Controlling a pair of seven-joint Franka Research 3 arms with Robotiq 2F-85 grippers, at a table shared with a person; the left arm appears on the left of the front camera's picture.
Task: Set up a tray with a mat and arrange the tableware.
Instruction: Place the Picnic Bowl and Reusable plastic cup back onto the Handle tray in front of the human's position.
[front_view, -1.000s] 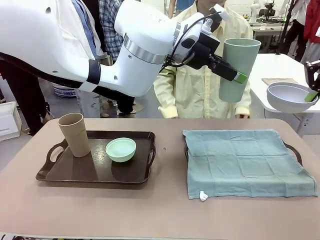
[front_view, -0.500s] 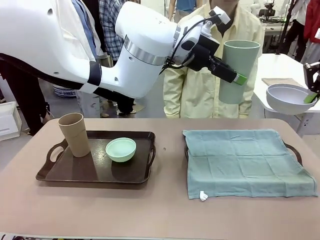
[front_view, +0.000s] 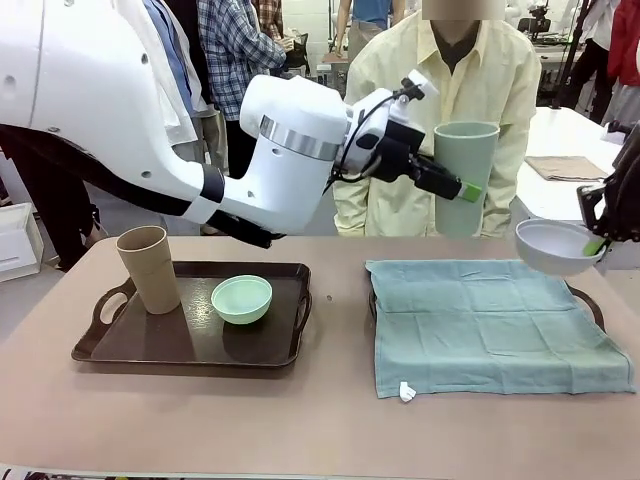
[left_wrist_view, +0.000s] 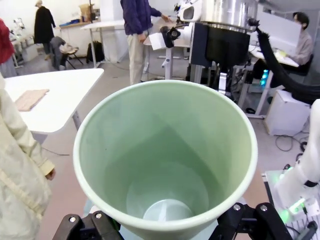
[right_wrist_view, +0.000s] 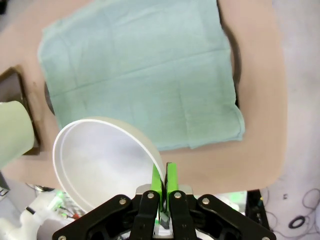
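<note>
My left gripper (front_view: 468, 189) is shut on the wall of the pale green cup (front_view: 463, 175), holding it upright in the air above the far edge of the teal mat (front_view: 490, 320). The left wrist view looks down into that cup (left_wrist_view: 165, 155). My right gripper (front_view: 598, 243) is shut on the rim of the greyish white bowl (front_view: 553, 248), just above the mat's far right corner. In the right wrist view its green pads (right_wrist_view: 164, 175) pinch the bowl (right_wrist_view: 100, 160) over the mat (right_wrist_view: 140, 75). The mat covers the right tray (front_view: 592, 302). A tan-brown cup (front_view: 148, 268) and a mint green bowl (front_view: 241, 298) stand on the left tray (front_view: 190, 345).
A person in a pale yellow shirt (front_view: 420, 90) stands at the far side of the table, right behind the held cup. The bare tabletop (front_view: 330, 420) runs along the front and between the two trays. Other people and tables are farther back.
Both arms have come down. The left arm lowered the pale green cup slightly toward the table. The right gripper brought the bowl down and left, closer to the mat.
</note>
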